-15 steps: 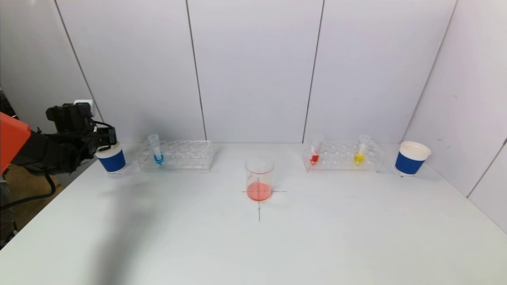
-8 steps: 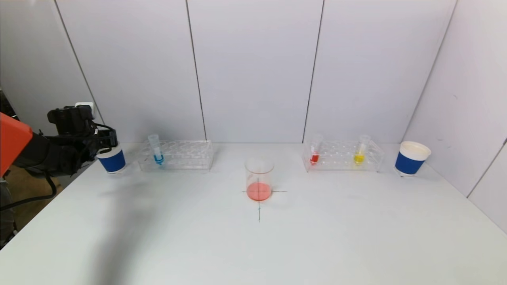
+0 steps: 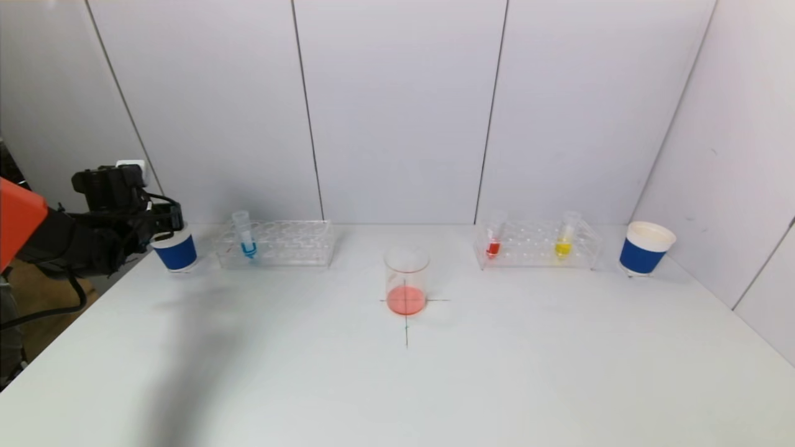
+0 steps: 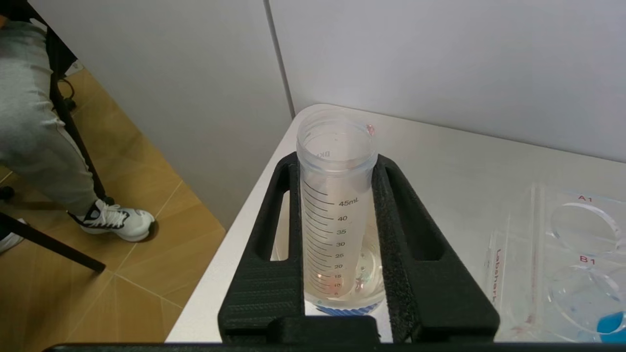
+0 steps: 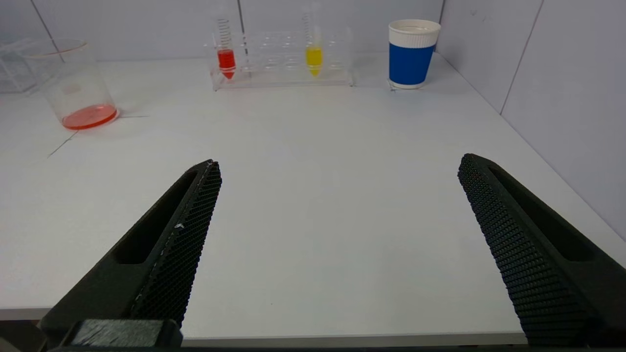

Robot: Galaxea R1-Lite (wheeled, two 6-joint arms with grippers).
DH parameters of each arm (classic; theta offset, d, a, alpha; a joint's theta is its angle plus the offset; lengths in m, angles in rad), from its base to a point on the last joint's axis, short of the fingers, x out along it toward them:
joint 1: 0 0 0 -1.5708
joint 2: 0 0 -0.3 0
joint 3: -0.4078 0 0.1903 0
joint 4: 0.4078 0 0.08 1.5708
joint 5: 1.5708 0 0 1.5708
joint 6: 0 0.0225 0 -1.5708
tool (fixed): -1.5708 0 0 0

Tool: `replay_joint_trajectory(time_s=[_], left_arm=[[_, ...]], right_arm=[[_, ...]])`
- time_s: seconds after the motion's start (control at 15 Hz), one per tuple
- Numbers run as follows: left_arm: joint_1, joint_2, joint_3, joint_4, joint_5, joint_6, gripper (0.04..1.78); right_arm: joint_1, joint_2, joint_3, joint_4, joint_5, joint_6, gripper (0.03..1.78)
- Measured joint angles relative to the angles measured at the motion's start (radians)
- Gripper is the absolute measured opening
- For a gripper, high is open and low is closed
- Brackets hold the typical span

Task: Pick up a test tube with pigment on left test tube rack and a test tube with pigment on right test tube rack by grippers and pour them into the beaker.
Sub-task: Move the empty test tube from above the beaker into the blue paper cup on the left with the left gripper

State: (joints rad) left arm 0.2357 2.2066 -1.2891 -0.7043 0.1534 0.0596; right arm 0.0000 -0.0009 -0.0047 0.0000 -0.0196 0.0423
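The test tube (image 4: 336, 210), now nearly empty with only a few drops at its bottom, stands between the fingers of the left gripper (image 4: 337, 244), directly above the left blue cup (image 3: 176, 248), its lower end inside the cup's mouth. The black pads (image 4: 391, 234) are against the tube on both sides, pinching it, though the hold looks light. I judge the step is to drop the used tube into this cup. To do it well, the tube should stay upright and centred over the cup before the fingers spread, so it does not catch the rim.

The cup stands at the table (image 3: 397, 385) corner, near the edge, with floor beyond; the left rack (image 3: 276, 243) with the blue tube (image 3: 245, 234) is just beside the cup on the other side, so the arm should leave upward. From the cup, the beaker (image 3: 406, 280) is well apart. The right gripper (image 5: 337, 234) waits spread wide over the table's near edge, far from the cup, facing the right rack (image 5: 283, 61).
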Motion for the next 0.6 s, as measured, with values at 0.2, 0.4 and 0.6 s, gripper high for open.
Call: replay_joint_trajectory(time_s=[0.2,0.4,0.6], left_arm=[[0.0,-0.005,0.005,0.0,0.0,0.001,0.85],[0.0,-0.01,0.011,0.0,0.0,0.001,1.35],[0.0,-0.016,0.011,0.0,-0.001,0.0,1.66]], right_arm=[[0.0,0.0,0.0,0.0,0.0,0.0,1.76],[0.0,0.0,0.0,0.0,0.0,0.0,1.76],[0.0,0.0,0.0,0.0,0.0,0.0,1.76]])
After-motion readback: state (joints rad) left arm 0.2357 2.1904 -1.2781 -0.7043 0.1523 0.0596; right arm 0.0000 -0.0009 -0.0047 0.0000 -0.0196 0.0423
